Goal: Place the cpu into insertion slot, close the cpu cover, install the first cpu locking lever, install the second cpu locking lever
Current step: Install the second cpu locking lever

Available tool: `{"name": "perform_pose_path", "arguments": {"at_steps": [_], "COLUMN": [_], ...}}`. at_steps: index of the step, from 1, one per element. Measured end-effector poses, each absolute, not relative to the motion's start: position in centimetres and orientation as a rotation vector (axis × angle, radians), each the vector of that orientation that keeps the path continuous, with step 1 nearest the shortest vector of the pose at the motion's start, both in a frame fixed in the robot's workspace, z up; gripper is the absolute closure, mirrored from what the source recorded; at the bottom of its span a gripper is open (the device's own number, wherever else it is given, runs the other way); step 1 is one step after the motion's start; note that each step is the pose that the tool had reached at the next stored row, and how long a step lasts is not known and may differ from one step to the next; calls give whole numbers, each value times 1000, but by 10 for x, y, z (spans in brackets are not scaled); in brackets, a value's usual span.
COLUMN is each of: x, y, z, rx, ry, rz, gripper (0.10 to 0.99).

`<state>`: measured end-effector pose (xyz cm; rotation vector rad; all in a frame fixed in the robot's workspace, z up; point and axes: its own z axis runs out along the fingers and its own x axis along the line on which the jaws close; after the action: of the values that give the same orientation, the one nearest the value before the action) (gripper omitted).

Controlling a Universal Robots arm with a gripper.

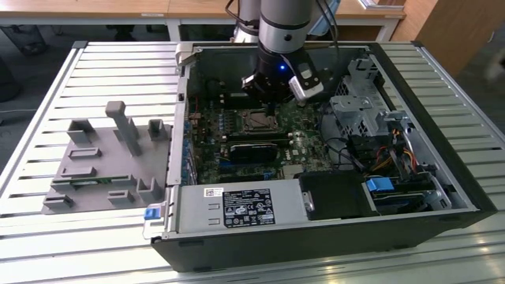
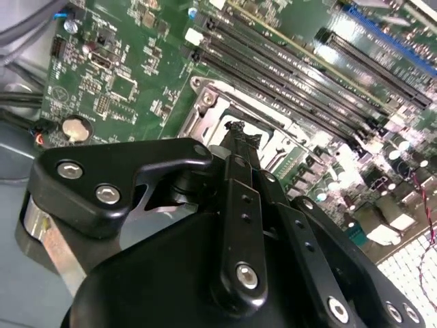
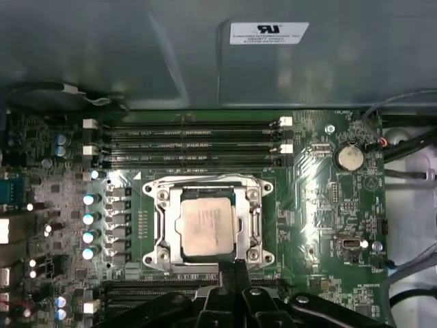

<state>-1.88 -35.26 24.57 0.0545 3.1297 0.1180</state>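
Right now I have the black two-fingered gripper hanging just at the near edge of the small square insertion slot with its silver surround, set in the green circuit board inside the open black computer case; its fingers are drawn together into a thin point with nothing between them. From the first wrist view I judge the first step done: the small flat square cpu with its silvery-grey face lies flat in the slot. The square silver cpu cover frame appears to lie down around the chip, though I cannot tell for certain that it is fully seated. I cannot make out how the two locking levers stand, so I would count them as work left. Around the socket, the long black memory slots run along its far side, a row of small blue-topped capacitors stands to its left, and a round silver coin battery sits well off to the right. In the exterior view a grey moulded parts tray rests on the slatted metal table at that view's left, well apart from the case, and nothing I can see blocks the socket from above
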Motion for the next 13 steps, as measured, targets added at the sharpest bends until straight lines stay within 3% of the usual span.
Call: {"name": "perform_pose_path", "arguments": {"at_steps": [13], "x": [-19], "y": [-364], "z": [239], "rx": [24], "ry": [3145], "rz": [140], "gripper": [980]}}
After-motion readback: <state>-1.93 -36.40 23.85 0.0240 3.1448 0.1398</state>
